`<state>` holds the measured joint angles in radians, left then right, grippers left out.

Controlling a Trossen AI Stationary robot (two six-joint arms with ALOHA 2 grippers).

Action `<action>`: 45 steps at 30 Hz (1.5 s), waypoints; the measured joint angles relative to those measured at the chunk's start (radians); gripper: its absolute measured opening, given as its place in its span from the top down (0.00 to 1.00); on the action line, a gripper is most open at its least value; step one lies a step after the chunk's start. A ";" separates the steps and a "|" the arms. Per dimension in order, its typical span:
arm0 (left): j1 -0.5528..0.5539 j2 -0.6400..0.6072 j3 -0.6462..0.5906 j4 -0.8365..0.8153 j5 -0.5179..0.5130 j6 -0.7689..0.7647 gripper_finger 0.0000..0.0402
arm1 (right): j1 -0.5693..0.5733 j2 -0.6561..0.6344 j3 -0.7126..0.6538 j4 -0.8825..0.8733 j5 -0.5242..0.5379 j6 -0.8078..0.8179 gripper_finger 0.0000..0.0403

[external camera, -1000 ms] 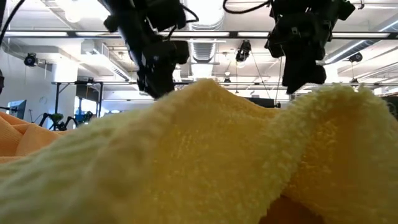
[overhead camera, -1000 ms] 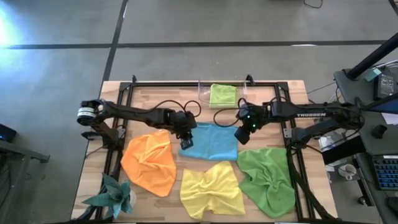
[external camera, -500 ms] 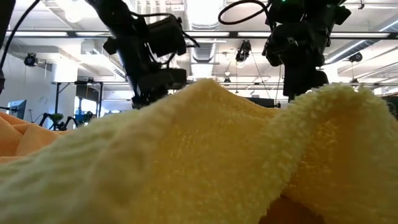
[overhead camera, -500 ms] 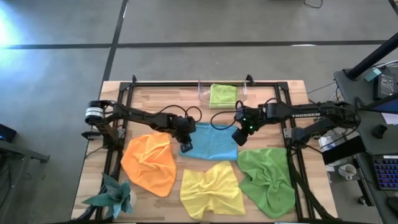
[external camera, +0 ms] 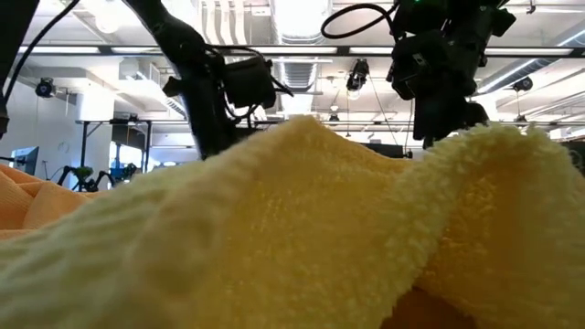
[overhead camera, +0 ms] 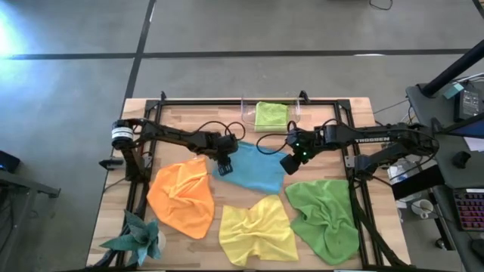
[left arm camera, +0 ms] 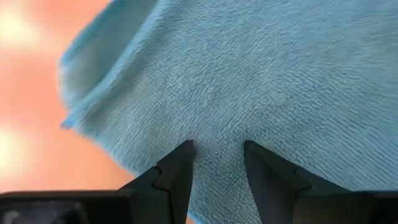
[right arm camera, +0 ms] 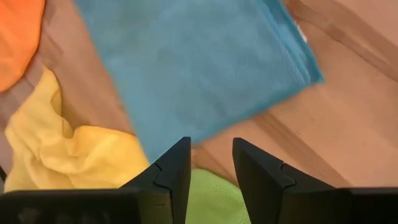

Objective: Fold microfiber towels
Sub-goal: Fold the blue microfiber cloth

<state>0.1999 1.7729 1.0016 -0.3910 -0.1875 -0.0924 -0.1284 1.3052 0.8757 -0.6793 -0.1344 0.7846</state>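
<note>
Wooden desk under the overhead camera: the left gripper, jaws parted, presses down over the near-left corner of the blue towel, sweeping fast and turning the towel on the table. Opposite, the right gripper hovers with jaws released above the blue towel's near-right corner — waiting nearly still while the left one moves. Around them lie the orange towel, yellow towel and darker green towel, all rumpled (unfolded, by the look), while the lime green towel sits squared at the far edge — likely finished.
</note>
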 joint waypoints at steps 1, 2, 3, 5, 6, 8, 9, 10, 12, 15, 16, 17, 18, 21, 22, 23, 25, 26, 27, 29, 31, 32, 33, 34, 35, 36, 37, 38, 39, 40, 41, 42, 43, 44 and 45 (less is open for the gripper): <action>0.012 0.000 0.000 -0.006 -0.065 0.050 0.68 | 0.000 0.000 0.000 0.008 0.003 0.008 0.71; 0.026 0.000 0.000 -0.014 -0.125 0.098 0.68 | 0.000 0.001 0.000 0.015 0.005 0.020 0.71; 0.042 0.000 0.000 -0.019 -0.179 0.144 0.68 | 0.000 0.001 0.000 0.014 0.008 0.030 0.71; 0.078 0.000 0.000 -0.018 -0.246 0.226 0.68 | 0.003 0.002 0.000 0.015 0.031 0.049 0.71; 0.097 -0.002 0.000 -0.019 -0.263 0.258 0.68 | 0.005 0.002 0.000 0.016 0.043 0.063 0.71; 0.129 -0.006 0.008 -0.047 -0.271 0.283 0.68 | 0.012 0.002 0.000 0.017 0.069 0.087 0.72; 0.140 -0.012 0.020 -0.077 -0.271 0.280 0.68 | 0.017 0.002 0.000 0.018 0.081 0.095 0.72; 0.147 -0.020 0.032 -0.111 -0.271 0.267 0.68 | 0.021 0.002 0.000 0.019 0.087 0.103 0.72; 0.149 -0.046 0.053 -0.159 -0.261 0.239 0.68 | 0.031 0.004 0.000 0.025 0.096 0.107 0.72; 0.130 -0.094 0.058 -0.164 -0.154 0.205 0.68 | 0.042 0.006 0.000 0.036 0.112 0.107 0.71; 0.118 -0.110 0.057 -0.148 -0.097 0.198 0.68 | 0.044 0.006 0.000 0.040 0.112 0.107 0.71; 0.107 -0.125 0.056 -0.123 -0.041 0.182 0.68 | 0.043 0.006 0.000 0.042 0.112 0.107 0.72; 0.094 -0.135 0.055 -0.097 0.010 0.169 0.68 | 0.043 0.006 0.000 0.043 0.113 0.107 0.72; 0.050 -0.142 0.054 -0.001 0.080 0.117 0.68 | 0.043 0.006 0.000 0.044 0.113 0.110 0.72; 0.034 -0.142 0.052 0.033 0.081 0.101 0.68 | 0.043 0.006 0.000 0.044 0.112 0.124 0.72; 0.018 -0.139 0.052 0.073 0.082 0.093 0.68 | 0.043 0.006 0.000 0.044 0.113 0.141 0.72; -0.015 -0.131 0.052 0.164 0.082 0.060 0.68 | 0.043 0.005 0.000 0.044 0.112 0.159 0.71; -0.032 -0.126 0.052 0.190 0.082 0.038 0.68 | 0.043 0.002 0.000 0.043 0.112 0.160 0.71; -0.048 -0.119 0.052 0.226 0.082 0.017 0.68 | 0.043 0.001 0.000 0.043 0.112 0.158 0.71; -0.076 -0.111 0.052 0.287 0.082 -0.013 0.68 | 0.043 -0.007 0.000 0.041 0.111 0.137 0.72; -0.101 -0.104 0.052 0.330 0.077 -0.040 0.68 | 0.043 -0.014 0.000 0.040 0.111 0.106 0.72; -0.112 -0.099 0.052 0.348 0.073 -0.059 0.68 | 0.042 -0.019 0.000 0.038 0.111 0.090 0.72; -0.121 -0.094 0.052 0.351 0.070 -0.081 0.68 | 0.041 -0.022 0.000 0.038 0.111 0.075 0.72; -0.129 -0.089 0.051 0.352 0.065 -0.105 0.68 | 0.041 -0.027 0.000 0.040 0.110 0.065 0.72; -0.138 -0.083 0.051 0.361 0.062 -0.128 0.68 | 0.040 -0.031 0.000 0.039 0.110 0.056 0.72; -0.146 -0.076 0.051 0.370 0.054 -0.150 0.68 | 0.040 -0.034 0.000 0.038 0.110 0.045 0.72; -0.154 -0.068 0.051 0.374 0.045 -0.168 0.68 | 0.040 -0.036 0.000 0.039 0.110 0.033 0.72; -0.162 -0.056 0.051 0.384 0.035 -0.186 0.68 | 0.041 -0.040 0.001 0.038 0.110 0.025 0.72; -0.169 -0.043 0.051 0.393 0.027 -0.210 0.68 | 0.041 -0.041 0.001 0.038 0.110 0.018 0.72; -0.174 -0.028 0.050 0.396 0.022 -0.238 0.68 | 0.041 -0.042 0.001 0.039 0.109 0.010 0.72; -0.180 -0.013 0.050 0.407 0.021 -0.268 0.68 | 0.041 -0.042 0.001 0.038 0.110 0.001 0.72; -0.185 0.001 0.050 0.418 0.022 -0.302 0.68 | 0.041 -0.042 0.001 0.038 0.109 -0.012 0.72; -0.191 0.015 0.050 0.423 0.021 -0.331 0.68 | 0.041 -0.042 0.001 0.037 0.109 -0.028 0.72; -0.196 0.028 0.050 0.429 0.021 -0.353 0.68 | 0.041 -0.042 0.001 0.037 0.109 -0.044 0.72; -0.201 0.040 0.050 0.433 0.020 -0.374 0.68 | 0.041 -0.042 0.001 0.037 0.109 -0.061 0.72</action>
<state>-0.0013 1.8129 1.0512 0.0419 -0.1671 -0.4666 -0.0875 1.2633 0.8764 -0.6422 -0.0250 0.7237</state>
